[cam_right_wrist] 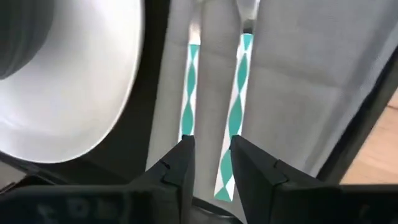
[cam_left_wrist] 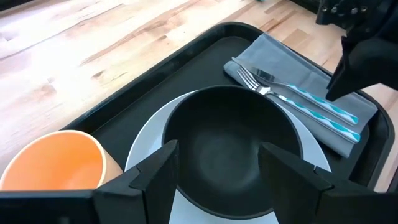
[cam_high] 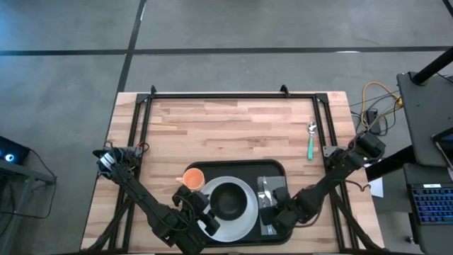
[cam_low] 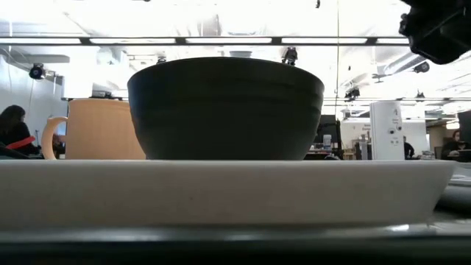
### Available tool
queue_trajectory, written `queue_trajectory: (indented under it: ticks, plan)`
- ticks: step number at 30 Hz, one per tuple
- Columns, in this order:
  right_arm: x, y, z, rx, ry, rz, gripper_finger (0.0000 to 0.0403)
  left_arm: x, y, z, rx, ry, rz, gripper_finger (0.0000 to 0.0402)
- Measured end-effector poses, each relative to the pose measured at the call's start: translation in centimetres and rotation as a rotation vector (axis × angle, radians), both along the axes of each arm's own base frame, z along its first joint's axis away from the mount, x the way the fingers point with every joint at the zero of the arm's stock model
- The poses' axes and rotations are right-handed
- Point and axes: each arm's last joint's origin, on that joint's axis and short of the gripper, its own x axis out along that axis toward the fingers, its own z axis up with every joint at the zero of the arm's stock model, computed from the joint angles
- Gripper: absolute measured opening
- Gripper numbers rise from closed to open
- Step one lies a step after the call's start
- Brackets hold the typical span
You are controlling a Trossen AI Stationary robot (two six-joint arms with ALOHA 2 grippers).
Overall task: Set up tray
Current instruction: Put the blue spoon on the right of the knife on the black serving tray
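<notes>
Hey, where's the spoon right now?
In the high view, the spoon lies on the bare wooden table, outside the tray, beyond its far right corner and near the table's right edge.

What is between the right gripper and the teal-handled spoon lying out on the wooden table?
Nothing visible. The right gripper hovers over the grey napkin on the black tray; the teal-handled spoon lies beyond the tray's far right corner on bare wooden table. Only the tray's raised rim lies between them.
</notes>
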Motion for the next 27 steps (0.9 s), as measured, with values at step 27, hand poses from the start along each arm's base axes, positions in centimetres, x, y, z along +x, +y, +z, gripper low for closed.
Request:
queue_trajectory:
  ticks: [27]
  plan:
    - [-9.6,-20.0,-2.3,-0.169,0.284,-0.535,0.0093,0.0,0.0,-0.2,0.003,0.003,0.002,0.0199]
